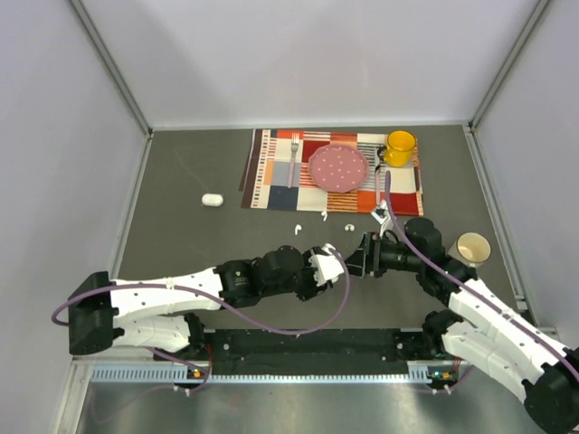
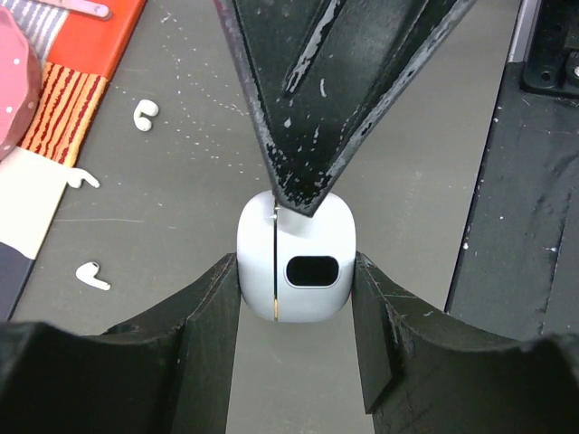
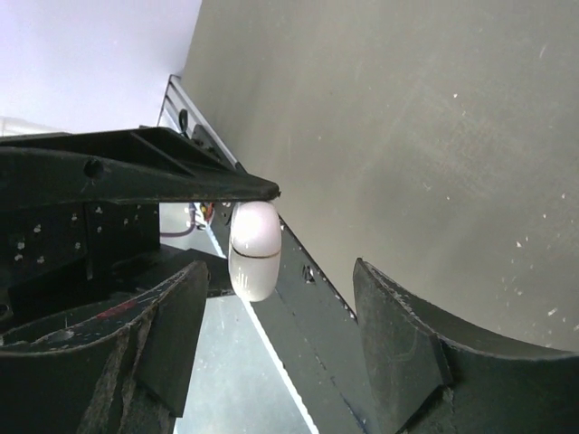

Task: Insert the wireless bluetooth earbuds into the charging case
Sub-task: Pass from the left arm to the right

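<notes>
Wireless bluetooth earbuds [image 1: 323, 216]: three, loose on the grey table [image 1: 199, 244], just in front of the placemat [image 1: 271, 172], one right at its edge, the other two a little nearer the arms. Apart from one another, none in any case.

Charging case [image 2: 312, 231]: white, rounded, seam showing and lid closed, raised off the table close in front of the buds. Clamped by its two sides between the fingers of the left gripper [image 1: 327, 262]. Dark oval opening on the face turned to the left wrist camera.

Right gripper [image 3: 279, 271]: facing the left one, jaws spread, the case between them with a gap on either side in the right wrist view. From the left wrist view, a black finger [image 2: 308, 90] pointing down at the top edge of the case; contact impossible to confirm.

Further out: on the placemat a pink dotted plate [image 1: 338, 167], a fork [image 1: 294, 158] beside it, a yellow mug [image 1: 400, 145]. Second white pebble-like case [image 1: 211, 199] well apart to the left. Paper cup [image 1: 472, 246] at the right, beside the right arm.
</notes>
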